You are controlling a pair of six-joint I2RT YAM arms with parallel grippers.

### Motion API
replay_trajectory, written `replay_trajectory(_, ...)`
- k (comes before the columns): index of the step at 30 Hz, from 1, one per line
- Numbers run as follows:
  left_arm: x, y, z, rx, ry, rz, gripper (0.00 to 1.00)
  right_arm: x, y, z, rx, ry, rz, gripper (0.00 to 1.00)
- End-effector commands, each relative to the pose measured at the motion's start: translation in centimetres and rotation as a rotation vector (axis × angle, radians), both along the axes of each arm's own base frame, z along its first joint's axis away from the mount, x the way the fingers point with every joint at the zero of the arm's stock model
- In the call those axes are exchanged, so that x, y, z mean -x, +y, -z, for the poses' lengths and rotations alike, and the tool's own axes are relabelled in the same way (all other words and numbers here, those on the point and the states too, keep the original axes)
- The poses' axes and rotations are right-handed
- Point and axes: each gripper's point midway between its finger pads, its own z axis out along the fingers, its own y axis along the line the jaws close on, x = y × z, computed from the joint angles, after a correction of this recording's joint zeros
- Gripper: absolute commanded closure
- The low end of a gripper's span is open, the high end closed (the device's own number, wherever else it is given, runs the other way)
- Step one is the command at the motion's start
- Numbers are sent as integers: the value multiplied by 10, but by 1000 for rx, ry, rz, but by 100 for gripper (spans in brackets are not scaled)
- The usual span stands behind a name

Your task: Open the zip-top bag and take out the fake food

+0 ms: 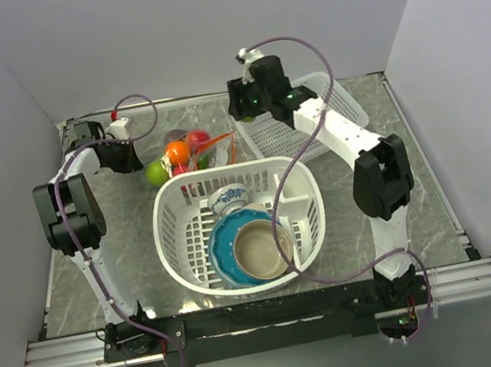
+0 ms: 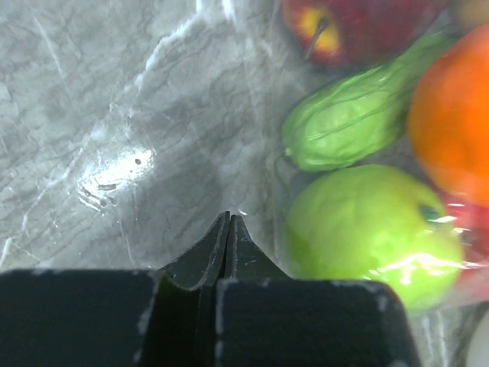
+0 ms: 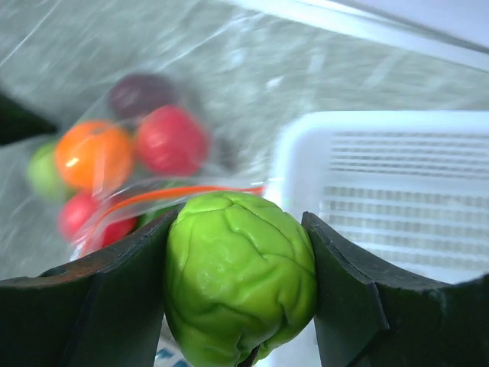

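Note:
The zip-top bag (image 1: pixel 211 147) lies on the marble table at the back, left of centre, with its red-orange zip strip (image 3: pixel 176 195) facing right. The fake food still inside includes an orange (image 2: pixel 454 115), a green apple (image 2: pixel 367 229), a green wrinkled vegetable (image 2: pixel 348 118) and a red apple (image 2: pixel 344 27). My left gripper (image 1: pixel 123 155) is shut at the bag's left side, its tips (image 2: pixel 228 218) empty. My right gripper (image 1: pixel 250 114) is right of the bag's mouth, shut on a green wrinkled fake vegetable (image 3: pixel 241 275) held above the table.
A white mesh tray (image 1: pixel 338 115) lies just right of my right gripper, also in the right wrist view (image 3: pixel 397 176). A white plastic basket (image 1: pixel 177 224) sits mid-table, holding a blue bowl (image 1: pixel 223 256), a tan bowl (image 1: pixel 262 249) and a small patterned bowl (image 1: pixel 227 198). Walls enclose the table.

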Motion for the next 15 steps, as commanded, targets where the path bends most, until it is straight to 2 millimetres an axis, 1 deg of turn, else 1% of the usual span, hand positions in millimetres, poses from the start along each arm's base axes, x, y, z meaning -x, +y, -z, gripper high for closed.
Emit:
replay_trajectory(1, -11, -12, -57, 82, -92, -10, 67, -21, -64, 28, 39, 51, 219, 94)
replay_trajectory(2, -17, -13, -66, 99, -105, -22, 44, -24, -74, 33, 45, 63, 247, 93)
replay_trajectory(3, -19, -15, -69, 120, -101, -29, 23, -26, -86, 44, 56, 85, 280, 91)
replay_trajectory(4, -20, -18, -66, 152, -81, -30, 1, -26, -90, 53, 59, 105, 299, 84)
replay_trajectory(5, -22, -27, -74, 190, -93, 5, 1, -28, -99, 57, 82, 107, 343, 44)
replay_trajectory(6, -23, -30, -72, 209, -87, 21, 1, -28, -100, 58, 88, 107, 353, 22)
replay_trajectory(7, -26, -33, -65, 228, -72, 28, 1, -27, -101, 61, 93, 119, 361, 0)
replay_trajectory(8, -27, -36, -60, 238, -65, 33, 1, -27, -103, 58, 95, 115, 373, 0)
replay_trajectory(9, -29, -38, -55, 242, -57, 32, 1, -29, -99, 51, 75, 97, 371, 0)
replay_trajectory(10, -30, -42, -44, 251, -31, 38, 1, -29, -96, 39, 49, 77, 366, 0)
replay_trajectory(11, -29, -46, -41, 268, -18, 51, 1, -29, -91, 30, 11, 67, 360, 0)
replay_trajectory(12, -29, -49, -32, 277, 6, 55, 1, -29, -83, 12, -86, 58, 364, 0)
replay_trajectory(13, -29, -55, -32, 281, 9, 69, 1, -28, -76, 3, -133, 59, 335, 0)
replay_trajectory(14, -28, -60, -31, 280, 10, 82, 1, -20, -59, -4, -192, 80, 232, 0)
replay_trajectory(15, -27, -68, -29, 265, 1, 112, 1, -21, -57, -15, -207, 49, 189, 0)
